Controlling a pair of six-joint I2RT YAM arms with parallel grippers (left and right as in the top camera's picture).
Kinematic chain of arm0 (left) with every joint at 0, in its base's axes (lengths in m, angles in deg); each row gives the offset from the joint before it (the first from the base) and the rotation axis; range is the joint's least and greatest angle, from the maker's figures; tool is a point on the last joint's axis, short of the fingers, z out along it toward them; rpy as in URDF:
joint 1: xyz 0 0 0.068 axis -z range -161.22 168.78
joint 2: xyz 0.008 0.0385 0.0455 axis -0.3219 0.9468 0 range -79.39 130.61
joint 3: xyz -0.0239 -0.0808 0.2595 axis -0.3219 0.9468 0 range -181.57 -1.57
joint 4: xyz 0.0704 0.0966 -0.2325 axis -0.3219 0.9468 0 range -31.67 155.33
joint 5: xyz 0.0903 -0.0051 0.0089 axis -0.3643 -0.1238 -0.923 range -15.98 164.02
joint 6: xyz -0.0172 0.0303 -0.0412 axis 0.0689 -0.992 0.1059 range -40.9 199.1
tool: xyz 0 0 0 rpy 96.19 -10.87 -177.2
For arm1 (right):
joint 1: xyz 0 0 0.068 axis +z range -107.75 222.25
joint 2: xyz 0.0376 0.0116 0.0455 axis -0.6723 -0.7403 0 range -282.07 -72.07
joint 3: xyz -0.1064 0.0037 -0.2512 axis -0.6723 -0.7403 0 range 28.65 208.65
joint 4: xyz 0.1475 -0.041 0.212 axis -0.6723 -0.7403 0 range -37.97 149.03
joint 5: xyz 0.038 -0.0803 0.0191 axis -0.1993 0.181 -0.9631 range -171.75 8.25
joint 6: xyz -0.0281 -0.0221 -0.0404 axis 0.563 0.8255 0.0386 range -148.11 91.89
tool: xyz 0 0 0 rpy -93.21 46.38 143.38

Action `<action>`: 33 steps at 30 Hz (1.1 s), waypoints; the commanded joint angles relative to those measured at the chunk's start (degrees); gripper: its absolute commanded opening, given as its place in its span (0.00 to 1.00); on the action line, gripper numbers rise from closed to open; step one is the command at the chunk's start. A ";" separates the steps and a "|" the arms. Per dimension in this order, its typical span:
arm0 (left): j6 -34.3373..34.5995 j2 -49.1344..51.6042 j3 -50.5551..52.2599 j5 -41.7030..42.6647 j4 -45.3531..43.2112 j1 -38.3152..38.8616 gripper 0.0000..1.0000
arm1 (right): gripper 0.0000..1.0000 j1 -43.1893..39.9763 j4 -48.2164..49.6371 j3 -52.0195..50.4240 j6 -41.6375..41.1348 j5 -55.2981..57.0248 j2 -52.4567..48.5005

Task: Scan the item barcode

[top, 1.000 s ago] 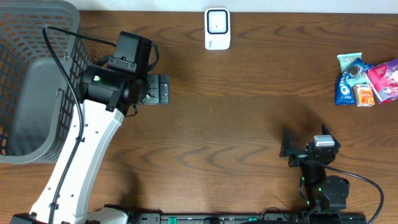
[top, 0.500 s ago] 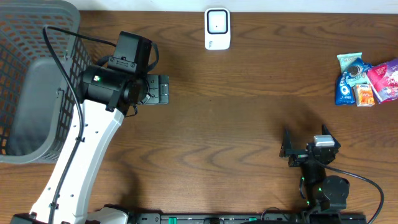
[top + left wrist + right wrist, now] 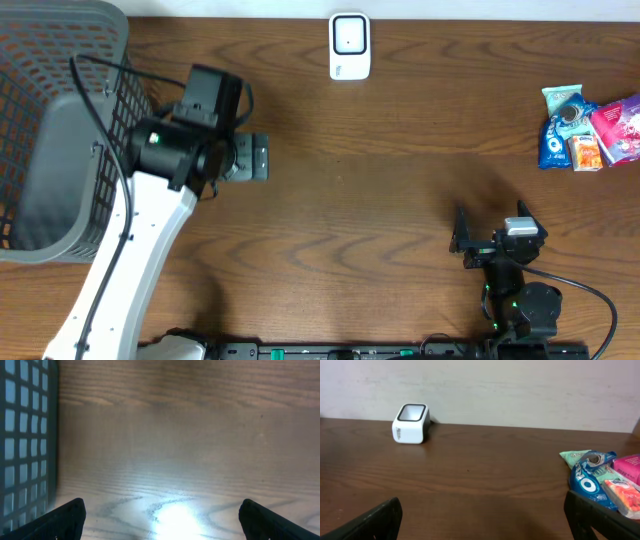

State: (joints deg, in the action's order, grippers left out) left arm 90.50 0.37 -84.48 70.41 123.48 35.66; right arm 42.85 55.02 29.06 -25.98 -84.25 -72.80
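Snacks lie heaped at the far right edge of the brown wooden table [image 3: 380, 200]: a blue Oreo biscuit packet [image 3: 556, 140] with a small orange packet [image 3: 586, 152] just beside it and a pink snack pouch [image 3: 620, 128] pressed against both, all touching one another and well apart from either arm. None of them is held. The white box-shaped barcode scanner [image 3: 349, 46] stands upright at the back edge of the table, near the middle, close to the pale wall [image 3: 520, 385], with bare wood all round it. On the left a grey plastic lattice basket [image 3: 60, 60] fills the corner, and the white left arm reaches up alongside it, its black head hanging over the wood just to the right of the basket's wall. The left gripper [image 3: 252, 158] points straight down at the table top, fingers spread wide and clasping nothing; its wrist view shows only wood grain, a bright glare and the basket's mesh at one side. The right gripper [image 3: 492, 235] sits low near the front edge, aimed level across the table toward the scanner and the snacks, its fingers likewise parted wide and empty.
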 commanded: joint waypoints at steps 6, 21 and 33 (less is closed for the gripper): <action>-3.89 -18.82 18.86 -0.44 -9.31 -2.54 0.98 | 0.99 0.13 -0.28 -0.09 0.09 0.87 0.35; -7.43 -64.37 57.09 4.44 -36.76 -8.98 0.98 | 0.99 0.15 -0.26 -0.09 0.09 0.87 0.35; -7.48 -79.62 75.84 4.50 -61.90 -15.47 0.98 | 0.99 0.13 -0.26 -0.09 0.09 0.87 0.35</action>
State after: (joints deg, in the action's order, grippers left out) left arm 83.54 -77.94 -10.69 74.73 65.34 21.35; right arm 42.85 54.95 29.06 -25.98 -83.44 -72.76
